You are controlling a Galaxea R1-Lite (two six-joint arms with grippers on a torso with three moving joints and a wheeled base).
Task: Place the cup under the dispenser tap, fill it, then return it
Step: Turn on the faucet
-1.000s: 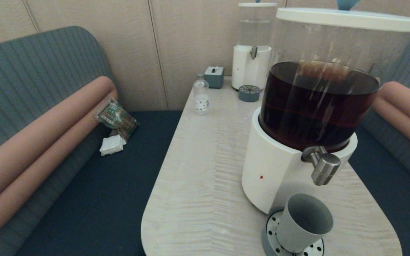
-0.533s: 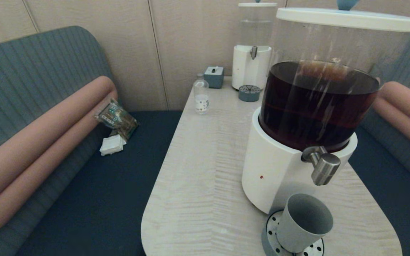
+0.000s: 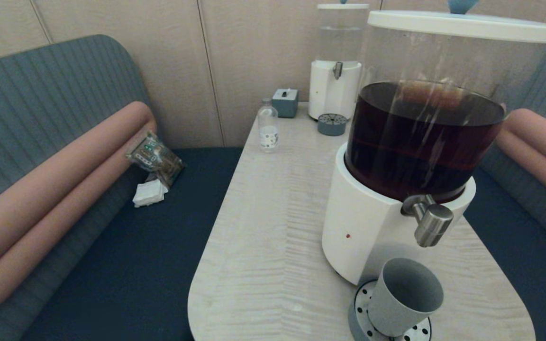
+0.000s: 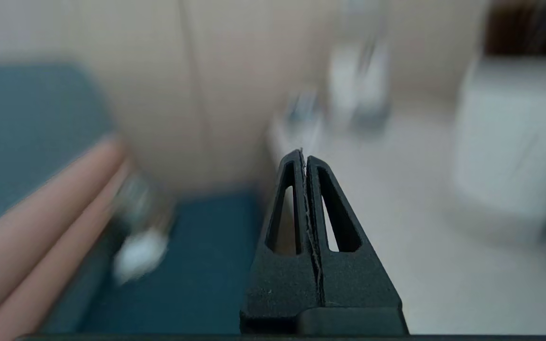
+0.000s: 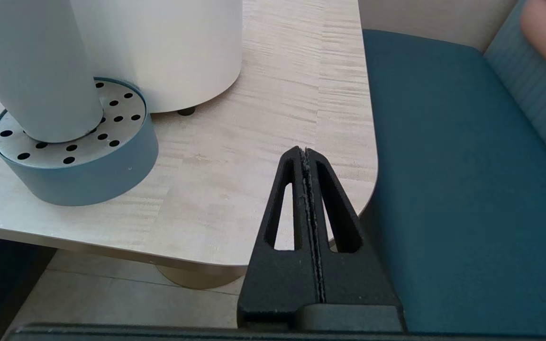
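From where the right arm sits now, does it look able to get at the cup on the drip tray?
Probably yes. The right gripper, shut and empty, sits off the table's near edge, and only bare tabletop lies between it and the cup on the drip tray. It must open first.

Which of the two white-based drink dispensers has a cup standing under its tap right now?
The near dispenser with dark brown liquid: the grey-green cup stands on its perforated drip tray.
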